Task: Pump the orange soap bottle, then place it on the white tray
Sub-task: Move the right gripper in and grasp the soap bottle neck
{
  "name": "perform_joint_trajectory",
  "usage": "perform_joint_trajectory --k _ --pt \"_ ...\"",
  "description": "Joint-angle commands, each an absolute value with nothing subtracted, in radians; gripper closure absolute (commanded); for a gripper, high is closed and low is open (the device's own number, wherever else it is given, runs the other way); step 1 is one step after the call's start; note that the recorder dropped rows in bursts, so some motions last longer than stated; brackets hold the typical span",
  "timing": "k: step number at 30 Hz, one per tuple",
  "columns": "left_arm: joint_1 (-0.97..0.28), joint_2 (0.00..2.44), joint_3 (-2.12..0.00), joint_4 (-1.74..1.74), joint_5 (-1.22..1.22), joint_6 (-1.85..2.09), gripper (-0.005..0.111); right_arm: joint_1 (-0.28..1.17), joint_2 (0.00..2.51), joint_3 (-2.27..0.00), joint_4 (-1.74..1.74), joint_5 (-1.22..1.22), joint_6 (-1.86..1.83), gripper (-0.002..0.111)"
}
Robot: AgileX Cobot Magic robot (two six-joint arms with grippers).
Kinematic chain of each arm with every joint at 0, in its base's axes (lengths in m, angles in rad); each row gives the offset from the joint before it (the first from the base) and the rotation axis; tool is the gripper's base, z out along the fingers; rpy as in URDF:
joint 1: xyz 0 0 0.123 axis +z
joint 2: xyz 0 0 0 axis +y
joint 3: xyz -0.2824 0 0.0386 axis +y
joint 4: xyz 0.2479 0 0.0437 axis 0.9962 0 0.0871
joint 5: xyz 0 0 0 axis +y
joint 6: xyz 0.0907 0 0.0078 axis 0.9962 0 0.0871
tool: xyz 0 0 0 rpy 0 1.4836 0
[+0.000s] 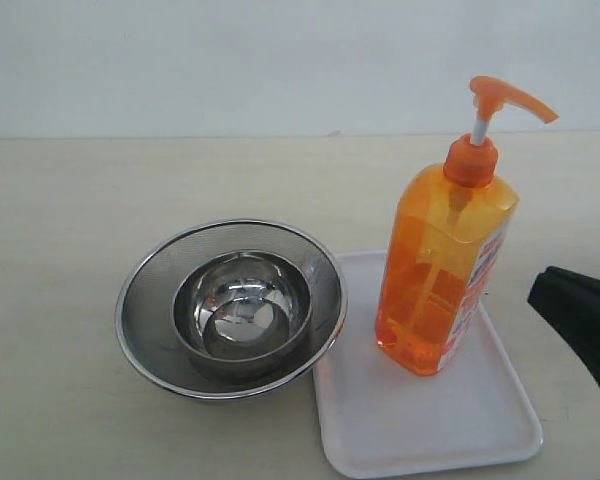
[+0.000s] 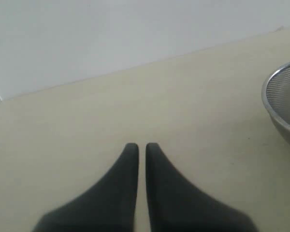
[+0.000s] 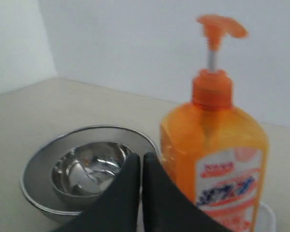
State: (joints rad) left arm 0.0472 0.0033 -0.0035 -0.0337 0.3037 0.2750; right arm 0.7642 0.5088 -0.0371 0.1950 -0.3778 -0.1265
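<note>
Orange and translucent, the orange soap bottle (image 1: pixel 442 270) stands upright on the white tray (image 1: pixel 450 420), near the tray's centre. Its pump head is raised on the white stem, and the spout points right. The label faces right and toward the near side. The tray lies flat on the pale table (image 1: pixel 60 200).

Just left of the tray is a round steel mesh strainer (image 1: pixel 145 300) with a smaller polished steel bowl (image 1: pixel 242 310) nested inside it. The strainer's rim meets the tray's left edge.

The right gripper (image 3: pixel 141 157) has its two dark fingers drawn together, with only a thin slit between the tips and nothing caught in it. In its wrist view the bottle rises beyond the fingers, with the strainer and bowl beside it. In the exterior view the right arm (image 1: pixel 580 320) shows as a dark shape at the right edge. It is right of the tray and clear of the bottle, touching neither.

The left gripper (image 2: pixel 141 147) is also closed to a narrow slit and holds nothing. It hangs over bare table, with a piece of the strainer's rim at the edge of its wrist view, well apart from the fingertips. The exterior view does not catch this gripper at all.
</note>
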Motion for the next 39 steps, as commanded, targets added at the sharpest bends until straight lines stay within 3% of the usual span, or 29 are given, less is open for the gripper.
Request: perform_joint_trajectory --k 1,4,6,8,9,15,28,39 --pt "0.050 0.000 0.000 -0.040 0.289 0.266 0.102 0.871 0.510 -0.040 0.242 -0.508 -0.257 0.103" --pt "0.050 0.000 0.000 -0.040 0.289 0.266 0.102 0.867 0.510 -0.040 0.345 -0.531 -0.326 0.087" --pt "0.050 0.000 0.000 -0.040 0.289 0.266 0.102 0.868 0.510 -0.040 0.413 -0.537 -0.358 0.066" --pt "0.050 0.000 0.000 -0.040 0.289 0.266 0.102 0.868 0.510 -0.040 0.424 -0.579 -0.373 0.037" --pt "0.050 0.000 0.000 -0.040 0.289 0.266 0.102 0.868 0.510 -0.042 0.424 -0.602 -0.373 0.032" --pt "0.050 0.000 0.000 -0.040 0.289 0.266 0.102 0.868 0.570 -0.054 0.449 -0.667 -0.411 0.043" --pt "0.050 0.000 0.000 -0.040 0.289 0.266 0.102 0.868 1.048 -0.164 0.526 -1.017 -0.326 0.043" --pt "0.050 0.000 0.000 -0.040 0.289 0.266 0.102 0.868 1.322 -0.269 0.582 -1.138 -0.289 0.043"
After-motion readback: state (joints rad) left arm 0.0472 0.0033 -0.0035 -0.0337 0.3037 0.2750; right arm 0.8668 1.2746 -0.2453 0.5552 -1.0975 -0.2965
